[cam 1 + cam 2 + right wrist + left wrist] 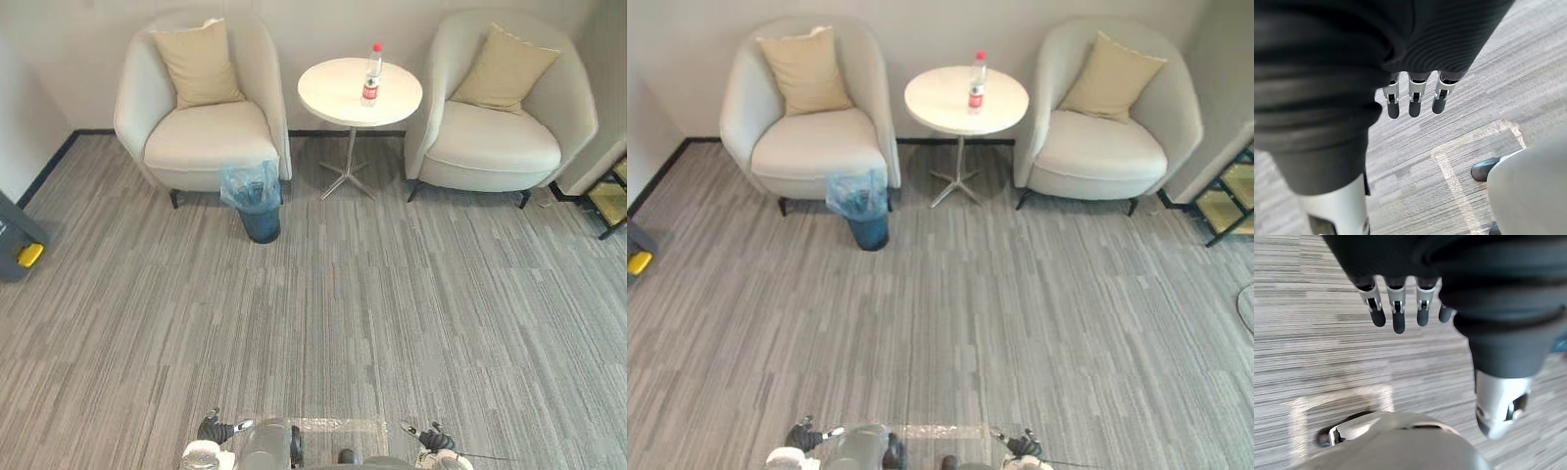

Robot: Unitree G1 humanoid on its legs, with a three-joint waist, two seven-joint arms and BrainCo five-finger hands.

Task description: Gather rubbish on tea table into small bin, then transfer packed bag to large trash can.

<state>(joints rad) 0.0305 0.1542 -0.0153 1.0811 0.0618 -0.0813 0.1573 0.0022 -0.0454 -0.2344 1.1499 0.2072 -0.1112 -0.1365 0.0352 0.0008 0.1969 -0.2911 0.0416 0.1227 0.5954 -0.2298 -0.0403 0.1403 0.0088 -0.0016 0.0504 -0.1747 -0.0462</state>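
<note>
A bottle (371, 74) stands on the far tea table (333, 103), flanked by a left armchair (206, 132) and a right armchair (500, 147). The small bin (259, 204) sits left of it on the floor. Bare carpet (323, 323) stretches near, where the left hand (1396, 316) and right hand (1414, 98) hang slack and empty.

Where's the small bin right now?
In the left eye view, the small bin stands on the carpet at the left armchair's front corner, left of the round table.
</note>
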